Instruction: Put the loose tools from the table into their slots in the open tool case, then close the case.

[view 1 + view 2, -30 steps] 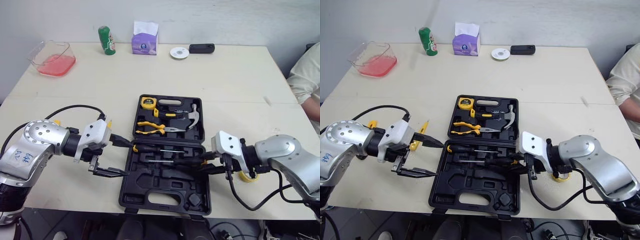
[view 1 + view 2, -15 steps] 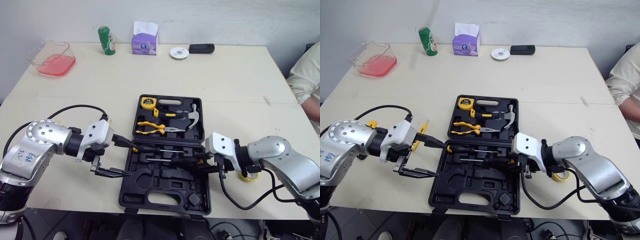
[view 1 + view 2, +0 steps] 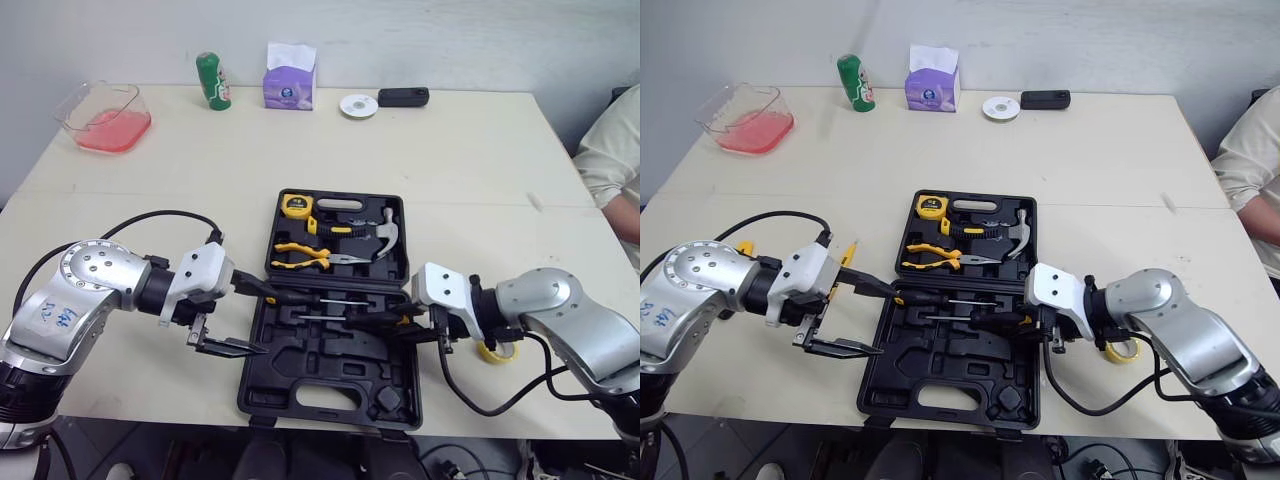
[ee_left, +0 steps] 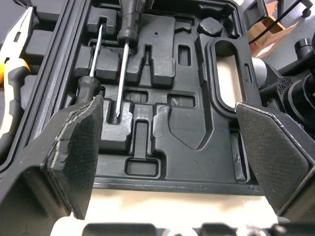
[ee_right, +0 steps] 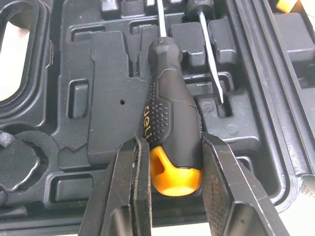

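Observation:
The black tool case [image 3: 330, 362] lies open at the table's middle. Its far half holds a tape measure [image 3: 296, 206], pliers [image 3: 305, 255] and a hammer [image 3: 385, 236]. My right gripper [image 5: 174, 147] is shut on a black screwdriver with an orange end [image 5: 172, 113], low over the near half's slots, beside a thinner screwdriver [image 5: 211, 64] lying in its slot. My left gripper [image 4: 167, 108] stands open and holds nothing, its fingers spanning the near half's left edge [image 3: 262, 320]. A yellow tape roll [image 3: 495, 352] lies on the table by my right arm.
A small yellow tool [image 3: 845, 258] lies left of the case behind my left gripper. Along the far edge stand a pink-filled clear container [image 3: 105, 118], a green can [image 3: 213, 80], a tissue box [image 3: 290, 80], a white disc [image 3: 358, 105] and a black device [image 3: 403, 96]. A person's sleeve [image 3: 612, 150] is at the right.
My right gripper has carried the screwdriver a little left, further over the case. My left gripper has shifted right, its upper finger now over the case's left edge.

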Action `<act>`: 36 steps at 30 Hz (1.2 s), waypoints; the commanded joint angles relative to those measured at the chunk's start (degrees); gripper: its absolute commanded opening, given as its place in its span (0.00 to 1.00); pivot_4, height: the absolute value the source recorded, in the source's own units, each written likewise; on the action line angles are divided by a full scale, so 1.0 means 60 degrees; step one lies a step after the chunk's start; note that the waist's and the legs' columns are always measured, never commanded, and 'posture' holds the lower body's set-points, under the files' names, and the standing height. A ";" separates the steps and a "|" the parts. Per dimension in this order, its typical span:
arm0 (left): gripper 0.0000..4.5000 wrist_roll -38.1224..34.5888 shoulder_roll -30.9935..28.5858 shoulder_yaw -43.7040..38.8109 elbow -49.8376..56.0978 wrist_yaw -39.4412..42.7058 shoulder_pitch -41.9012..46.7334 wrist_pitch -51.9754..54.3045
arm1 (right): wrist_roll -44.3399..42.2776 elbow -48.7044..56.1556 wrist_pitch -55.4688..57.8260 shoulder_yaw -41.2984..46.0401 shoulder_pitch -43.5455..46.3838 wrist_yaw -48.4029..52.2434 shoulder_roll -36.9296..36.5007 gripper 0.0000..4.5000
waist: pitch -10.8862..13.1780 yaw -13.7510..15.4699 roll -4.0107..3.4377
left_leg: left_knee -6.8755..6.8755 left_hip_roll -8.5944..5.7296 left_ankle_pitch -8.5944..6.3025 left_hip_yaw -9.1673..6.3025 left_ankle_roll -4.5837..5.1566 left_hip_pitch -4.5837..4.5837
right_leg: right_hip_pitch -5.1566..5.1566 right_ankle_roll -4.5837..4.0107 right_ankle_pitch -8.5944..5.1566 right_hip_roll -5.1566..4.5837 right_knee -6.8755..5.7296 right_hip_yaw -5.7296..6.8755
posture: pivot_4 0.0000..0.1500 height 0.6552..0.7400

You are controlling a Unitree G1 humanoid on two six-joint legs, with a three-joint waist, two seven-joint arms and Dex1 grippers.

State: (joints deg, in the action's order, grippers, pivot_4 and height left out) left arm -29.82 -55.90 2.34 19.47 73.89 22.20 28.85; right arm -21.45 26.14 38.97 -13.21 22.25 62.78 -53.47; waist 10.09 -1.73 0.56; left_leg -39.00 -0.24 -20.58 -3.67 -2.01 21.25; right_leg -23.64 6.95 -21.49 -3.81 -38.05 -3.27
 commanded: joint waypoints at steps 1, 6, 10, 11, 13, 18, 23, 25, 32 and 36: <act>1.00 0.0010 0.0039 -0.0025 0.0227 -0.0021 0.0069 -0.0057 | 0.0027 0.0238 -0.0015 -0.0158 0.0126 -0.0025 0.0227 0.20 | 0.0000 -0.0008 0.0000 | 0.0000 0.0000 0.0000 0.0000 0.0000 0.0000 | 0.0000 0.0000 0.0000 0.0000 0.0000 0.0000 | 1.00 1.00; 1.00 0.0061 0.0045 -0.0020 0.0197 0.0019 0.0061 -0.0101 | 0.0157 0.0198 -0.0043 -0.0256 0.0066 -0.0106 0.0367 0.20 | -0.0001 -0.0012 0.0001 | -0.0001 0.0001 0.0000 -0.0001 0.0000 -0.0002 | 0.0000 0.0000 0.0000 0.0003 -0.0002 -0.0002 | 1.00 1.00; 1.00 0.0085 0.0076 -0.0041 0.0202 0.0026 0.0046 -0.0105 | 0.0026 0.0297 0.0044 -0.0149 0.0087 -0.0086 0.0355 0.20 | -0.0001 -0.0015 0.0000 | -0.0004 0.0001 0.0000 -0.0006 0.0000 -0.0004 | 0.0000 0.0000 0.0000 0.0006 -0.0006 -0.0005 | 1.00 1.00; 1.00 0.0088 0.0085 -0.0041 0.0211 0.0022 0.0041 -0.0104 | -0.0139 0.0350 0.0157 -0.0036 0.0107 -0.0070 0.0376 0.20 | -0.0001 -0.0013 0.0001 | -0.0005 0.0001 0.0000 -0.0006 0.0000 -0.0003 | -0.0001 0.0000 0.0000 0.0006 -0.0006 -0.0005 | 1.00 1.00; 1.00 0.0082 0.0102 -0.0048 0.0237 0.0015 0.0045 -0.0091 | -0.0697 0.0569 0.0480 0.0257 0.0128 0.0083 0.0383 0.49 | -0.0001 -0.0010 0.0001 | -0.0006 0.0001 0.0000 -0.0007 0.0000 -0.0003 | -0.0001 0.0000 0.0000 0.0005 -0.0008 -0.0005 | 1.00 1.00; 1.00 -0.0050 0.0171 -0.0033 0.0422 -0.0060 0.0221 0.0143 | -0.1331 0.0642 0.0544 0.0751 0.0206 -0.0145 0.0830 0.99 | -0.0001 -0.0004 0.0002 | -0.0010 0.0000 0.0000 -0.0012 -0.0001 -0.0001 | 0.0001 0.0000 0.0000 0.0004 -0.0007 -0.0002 | 1.00 1.00; 1.00 -0.0040 0.0286 0.0062 0.0430 -0.0092 0.0431 0.0284 | -0.1052 0.0220 -0.0434 0.0640 -0.0022 -0.0373 0.1558 1.00 | -0.0005 0.0001 0.0009 | -0.0011 -0.0005 -0.0001 -0.0018 -0.0002 -0.0001 | 0.0001 0.0000 0.0000 0.0003 -0.0020 0.0002 | 1.00 1.00; 1.00 -0.0051 0.0328 0.0107 0.0439 -0.0093 0.0520 0.0342 | -0.0870 -0.0062 -0.0880 0.0553 -0.0121 -0.0561 0.1944 1.00 | -0.0007 -0.0008 0.0012 | -0.0013 -0.0004 -0.0001 -0.0018 -0.0002 -0.0001 | 0.0002 0.0000 0.0000 0.0004 -0.0059 0.0003 | 1.00 1.00; 1.00 -0.0024 0.0515 0.0259 0.0438 -0.0092 0.0737 0.0463 | -0.0535 -0.0748 -0.1577 0.0210 -0.0230 -0.0668 0.2824 0.72 | -0.0007 -0.0020 0.0012 | -0.0020 -0.0005 -0.0001 -0.0019 -0.0003 -0.0003 | -0.0001 0.0000 0.0000 0.0008 -0.0077 0.0000 | 1.00 1.00; 1.00 -0.0010 0.0570 0.0323 0.0390 -0.0091 0.0857 0.0496 | -0.0147 -0.1116 -0.1845 -0.0084 -0.0179 -0.0617 0.2842 0.30 | -0.0007 -0.0017 0.0012 | -0.0020 -0.0005 -0.0001 -0.0021 -0.0003 -0.0003 | -0.0001 0.0000 0.0000 0.0006 -0.0077 0.0001 | 1.00 1.00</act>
State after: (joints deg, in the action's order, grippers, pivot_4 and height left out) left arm -29.19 -52.49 4.70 20.23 73.31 26.44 31.86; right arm -23.35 19.70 29.64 -13.34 21.02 58.82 -36.56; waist 10.05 -1.83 0.63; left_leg -39.11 -0.28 -20.59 -3.81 -2.02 21.23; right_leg -23.64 6.95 -21.49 -3.77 -38.51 -3.26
